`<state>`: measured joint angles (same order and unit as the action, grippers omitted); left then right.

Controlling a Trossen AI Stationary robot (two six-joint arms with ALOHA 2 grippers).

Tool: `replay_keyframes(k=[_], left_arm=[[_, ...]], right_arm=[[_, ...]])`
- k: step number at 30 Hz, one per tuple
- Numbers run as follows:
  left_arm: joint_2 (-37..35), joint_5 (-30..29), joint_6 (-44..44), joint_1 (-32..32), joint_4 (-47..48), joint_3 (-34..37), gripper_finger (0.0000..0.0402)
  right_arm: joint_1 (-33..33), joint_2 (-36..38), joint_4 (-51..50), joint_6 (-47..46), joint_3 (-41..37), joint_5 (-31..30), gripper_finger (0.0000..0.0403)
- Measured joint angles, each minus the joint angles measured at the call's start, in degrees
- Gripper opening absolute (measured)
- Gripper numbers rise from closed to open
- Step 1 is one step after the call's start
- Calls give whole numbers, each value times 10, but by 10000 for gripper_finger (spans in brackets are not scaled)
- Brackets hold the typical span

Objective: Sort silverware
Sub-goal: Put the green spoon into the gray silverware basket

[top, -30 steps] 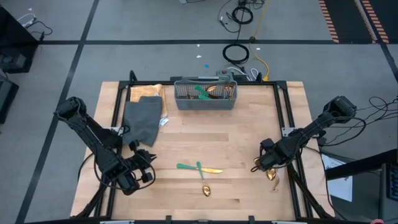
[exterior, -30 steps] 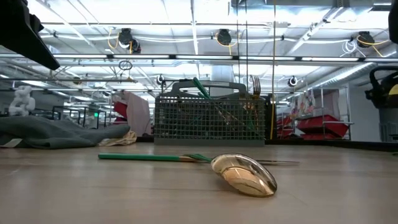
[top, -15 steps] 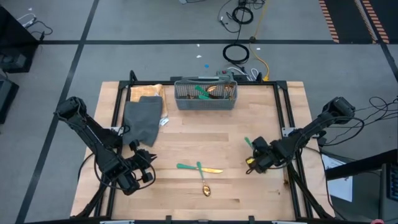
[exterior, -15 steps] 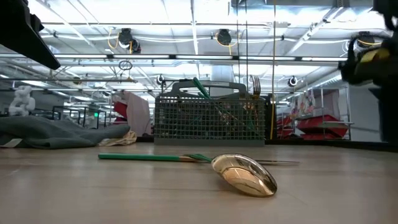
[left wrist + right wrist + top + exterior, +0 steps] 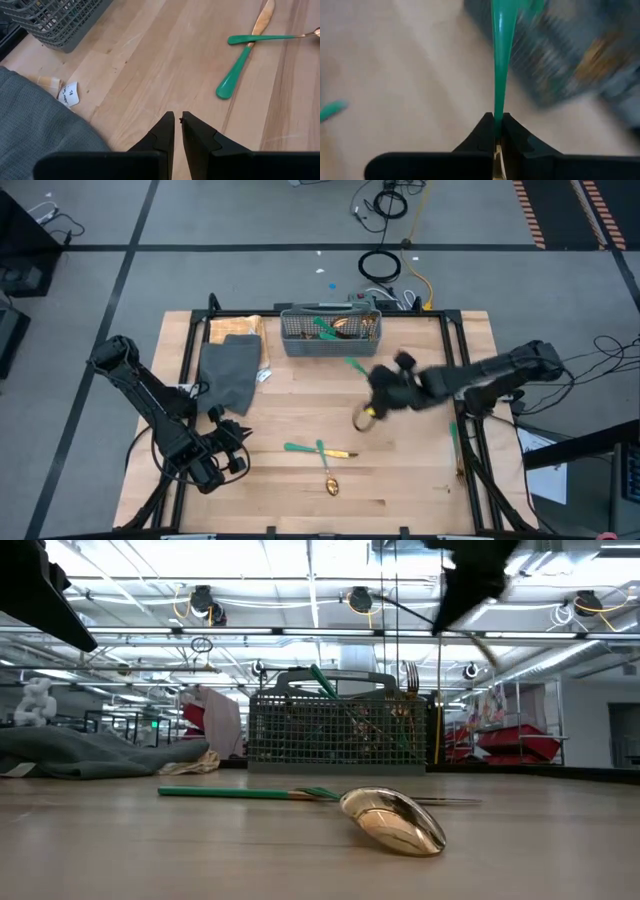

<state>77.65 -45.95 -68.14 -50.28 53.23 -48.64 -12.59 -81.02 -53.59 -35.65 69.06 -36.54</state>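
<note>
High view: whole counter (image 5: 400, 490), two arms, one grey mesh basket (image 5: 331, 341) at the far edge holding several utensils, one grey cloth (image 5: 230, 372) beside it. Right gripper (image 5: 372, 405) mid-counter, in front of the basket, jaws clamped on one spoon (image 5: 362, 418), gold head hanging low, green handle pointing toward the basket. Left gripper (image 5: 237, 448) near the front left, jaws nearly together, holding nothing. Loose on the counter: two utensils crossed, one knife (image 5: 315, 450) and one spoon (image 5: 325, 470) with its gold bowl nearest the front edge. Low view alone shows a fork (image 5: 410, 675) standing upright in the basket. Right wrist view alone shows the green handle (image 5: 498, 60) pinched between the fingers. Left wrist view adds a small paper scrap (image 5: 68, 94) touching the cloth.
</note>
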Motion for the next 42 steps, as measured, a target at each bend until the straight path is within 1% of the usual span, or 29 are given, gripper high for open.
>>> replay_keyframes(k=[3, 7, 9, 13, 16, 18, 19, 22, 27, 35, 40, 42], left_arm=[[0, 0, 0, 0, 0, 0, 44], [0, 0, -1, 0, 0, 0, 44], [0, 0, -1, 0, 0, 0, 44], [0, 0, -1, 0, 0, 0, 44], [0, 0, -1, 0, 0, 0, 44], [0, 0, -2, 0, 0, 0, 44], [0, -1, -2, 0, 0, 0, 44], [0, -2, -1, 0, 0, 0, 44], [0, -9, -1, 0, 0, 0, 44], [0, -23, -1, 0, -3, 2, 44], [0, -26, -5, 0, -6, 19, 44], [0, -25, -5, 0, -16, 27, 44]], right_arm=[[55, -60, -48, 182, 108, -51, 0], [103, -151, -119, 372, 249, -170, 0], [122, -194, -129, 471, 300, -209, 0], [151, -284, -128, 663, 355, -298, 0], [164, -345, -127, 769, 364, -401, 0], [170, -381, -129, 823, 364, -465, 0], [172, -397, -133, 831, 364, -478, 0], [178, -429, -140, 831, 364, -479, 0], [187, -454, -140, 830, 364, -482, 0], [194, -459, -136, 866, 364, -457, 0], [194, -459, -121, 880, 364, -439, 0], [191, -460, -105, 900, 364, -434, 6]])
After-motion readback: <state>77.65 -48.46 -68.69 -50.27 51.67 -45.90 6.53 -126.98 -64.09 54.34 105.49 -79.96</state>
